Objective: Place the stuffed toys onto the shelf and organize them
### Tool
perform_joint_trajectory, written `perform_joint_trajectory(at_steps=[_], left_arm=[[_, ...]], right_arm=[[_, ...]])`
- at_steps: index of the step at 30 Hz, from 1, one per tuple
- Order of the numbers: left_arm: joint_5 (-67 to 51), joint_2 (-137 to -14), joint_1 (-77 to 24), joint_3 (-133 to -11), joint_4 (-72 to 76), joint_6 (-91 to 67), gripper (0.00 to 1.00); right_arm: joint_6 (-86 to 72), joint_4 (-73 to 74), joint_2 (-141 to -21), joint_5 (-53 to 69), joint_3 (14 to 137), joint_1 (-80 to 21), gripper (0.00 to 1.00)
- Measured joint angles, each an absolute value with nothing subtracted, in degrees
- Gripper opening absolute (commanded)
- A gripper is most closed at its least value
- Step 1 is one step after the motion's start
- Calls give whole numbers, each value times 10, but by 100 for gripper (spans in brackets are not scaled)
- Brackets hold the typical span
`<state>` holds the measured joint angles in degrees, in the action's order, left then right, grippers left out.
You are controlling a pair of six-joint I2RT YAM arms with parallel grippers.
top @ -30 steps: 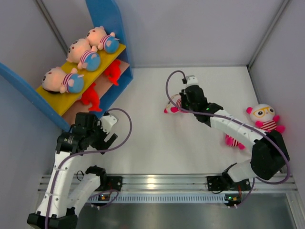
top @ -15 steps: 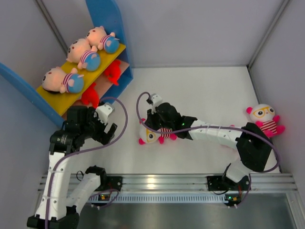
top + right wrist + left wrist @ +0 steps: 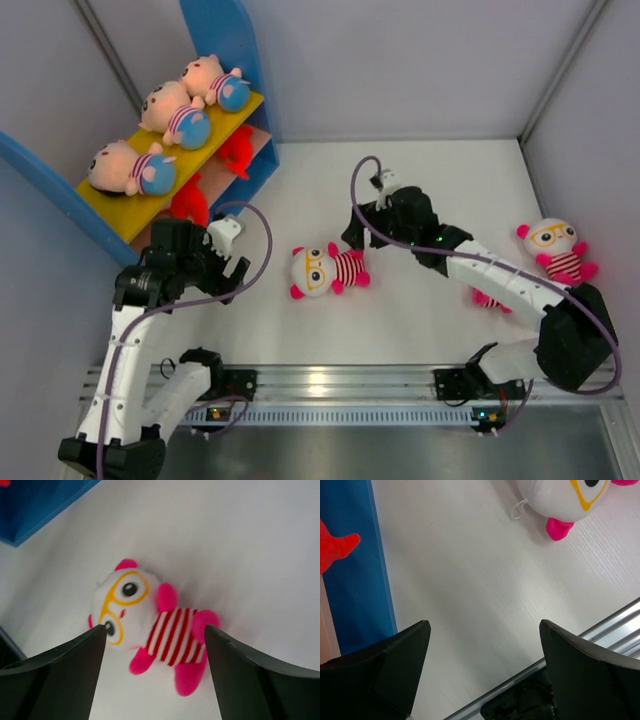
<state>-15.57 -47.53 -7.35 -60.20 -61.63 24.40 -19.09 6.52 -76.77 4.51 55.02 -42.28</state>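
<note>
Three peach dolls (image 3: 172, 112) lie in a row on the yellow upper board of the shelf (image 3: 226, 40), and two red creatures (image 3: 190, 203) sit on its tan lower board. A white bear (image 3: 322, 270) with yellow glasses and a red-striped shirt lies free on the table's middle. My right gripper (image 3: 357, 232) hangs open just above and behind it; in the right wrist view the bear (image 3: 150, 625) shows between the spread fingers (image 3: 75, 665), untouched. My left gripper (image 3: 232, 262) stands open and empty by the shelf's foot. The left wrist view catches the bear's head (image 3: 565, 495).
A second bear (image 3: 553, 245) sits at the far right by the wall. Pink parts of another toy (image 3: 490, 298) peek from under the right arm. The shelf's blue side panel (image 3: 360, 580) and a red creature (image 3: 335, 550) lie close to the left gripper. A metal rail (image 3: 330, 382) runs along the near edge.
My right gripper carried the bear left to the table's middle, opened, let it go and pulled back up and right. The left arm shifted only slightly.
</note>
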Motion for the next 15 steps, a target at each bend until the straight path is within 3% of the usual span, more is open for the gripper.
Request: perform_joint_trajectory(at_steps=[5, 11, 15], left_arm=[[-145, -455, -74, -587, -613, 253, 97], [-82, -412, -74, -528, -608, 278, 98], [-40, -386, -74, -477, -609, 289, 98]], right_arm=[[-191, 59, -815, 129, 548, -310, 84], [-198, 23, -918, 234, 520, -297, 85], [-222, -10, -969, 277, 506, -291, 79]])
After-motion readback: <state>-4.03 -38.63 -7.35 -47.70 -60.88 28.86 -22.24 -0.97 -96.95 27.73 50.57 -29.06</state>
